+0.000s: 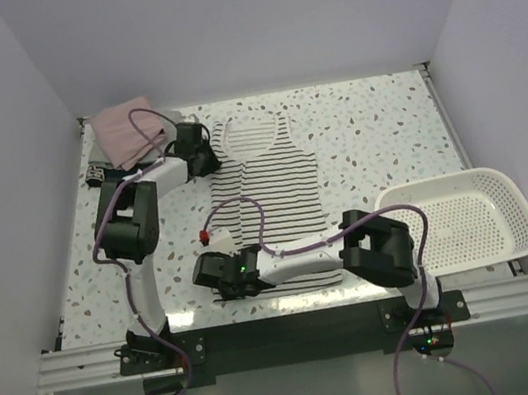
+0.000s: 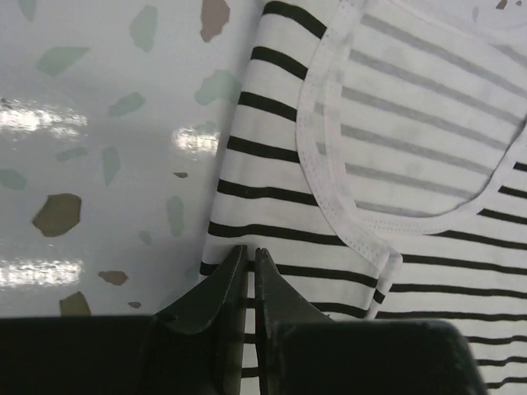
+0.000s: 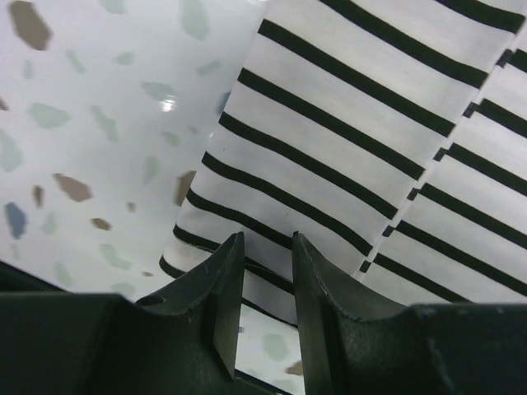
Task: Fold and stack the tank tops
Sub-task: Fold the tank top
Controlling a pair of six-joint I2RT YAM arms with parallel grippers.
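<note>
- We see the striped tank top (image 1: 276, 180) flat, neckline toward 12 o'clock.
- Left hand (image 2: 249, 253) pinches its 10 o'clock edge.
- Right hand (image 3: 268, 240), narrowly parted, straddles its 7 o'clock hem.

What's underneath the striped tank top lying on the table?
Only the speckled white tabletop shows around the white, black-striped fabric tank top, which lies spread out. Whatever is directly beneath it is covered.

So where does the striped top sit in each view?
Top external: striped top lies flat mid-table, between the two arms.
Left wrist: top fills the right half, curved trim showing, its edge at the left pincer tips.
Right wrist: top fills centre and right, hem seen inside the right pincer.
Shared landmark: the speckled table beside the top's edge.
</note>
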